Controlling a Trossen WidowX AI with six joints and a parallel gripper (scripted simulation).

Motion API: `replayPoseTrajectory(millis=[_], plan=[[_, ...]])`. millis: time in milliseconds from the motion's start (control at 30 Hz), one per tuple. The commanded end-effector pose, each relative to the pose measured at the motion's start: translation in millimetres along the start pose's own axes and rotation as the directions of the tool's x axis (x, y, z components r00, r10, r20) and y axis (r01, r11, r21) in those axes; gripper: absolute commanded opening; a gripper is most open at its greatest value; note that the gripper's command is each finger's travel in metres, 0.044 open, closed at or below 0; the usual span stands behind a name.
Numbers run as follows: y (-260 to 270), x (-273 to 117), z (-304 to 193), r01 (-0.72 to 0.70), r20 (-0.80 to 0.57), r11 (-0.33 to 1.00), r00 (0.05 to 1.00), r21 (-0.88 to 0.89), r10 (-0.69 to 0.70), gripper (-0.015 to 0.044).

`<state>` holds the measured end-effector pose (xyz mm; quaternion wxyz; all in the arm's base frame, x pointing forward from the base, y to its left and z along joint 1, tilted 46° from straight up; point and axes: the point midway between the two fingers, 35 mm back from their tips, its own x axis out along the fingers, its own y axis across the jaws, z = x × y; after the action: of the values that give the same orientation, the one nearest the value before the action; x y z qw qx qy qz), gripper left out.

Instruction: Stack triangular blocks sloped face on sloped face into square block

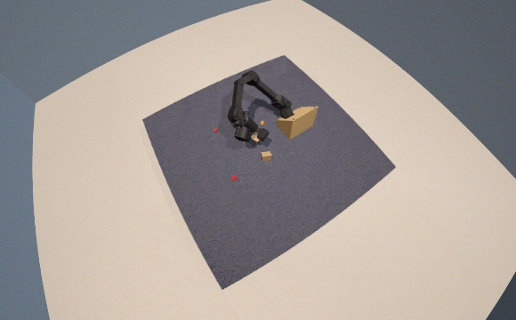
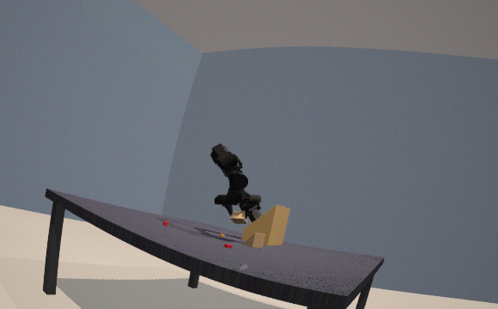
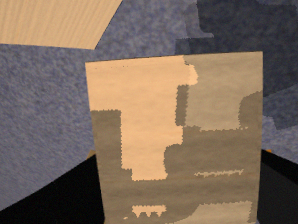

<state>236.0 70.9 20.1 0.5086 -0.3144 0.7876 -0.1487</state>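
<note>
— What lay on the bench (image 1: pixel 311 213), going from its left side across?

— Its top was a dark, speckled blue-grey square, matte and grainy. Nearest the left edge sat a tiny red cube (image 1: pixel 215 130), and a second red cube (image 1: pixel 234 178) lay nearer the middle. Next came the black arm (image 1: pixel 239 100), with a small orange cube (image 1: pixel 262 123) just right of its forearm. Further right stood the large wedge (image 1: pixel 298 121), pale tan with a faint wood grain, one long sloped face and a tall flat end, well in from the bench's right edge.

— And the two triangular blocks?

— Both were small, tan and wood-like. The free block (image 1: pixel 266 156) rested on the bench near its middle, apart from everything else. The held block (image 3: pixel 174 139) filled the wrist view as a flat, square-looking face mottled with shadow.

— How was the arm posed?

— It rose from its base beside the large wedge, arched up and over toward the left side, then folded down so the wrist pointed at the bench.

— Where did the held block sit against the fingers (image 2: pixel 239 217)?

— Between them. They were clamped on its two opposite sides, standing fairly wide because of its width, and in the exterior view it hung clear above the bench surface, up and to the left of the free block.
</note>
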Motion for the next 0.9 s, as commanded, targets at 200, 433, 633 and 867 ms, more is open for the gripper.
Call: replayPoseTrajectory(millis=[200,433,633,867], plan=[[1,0,-4,0.069,0.167,0.949,0.986,-0.306,-0.018,0.0000],[1,0,-8,0.162,0.273,0.862,0.962,-0.480,-0.029,0.0000],[1,1,-10,0.262,0.360,0.757,0.932,-0.599,-0.038,0.0000],[1,2,-14,0.386,0.453,0.609,0.890,-0.693,-0.048,0.0000]])
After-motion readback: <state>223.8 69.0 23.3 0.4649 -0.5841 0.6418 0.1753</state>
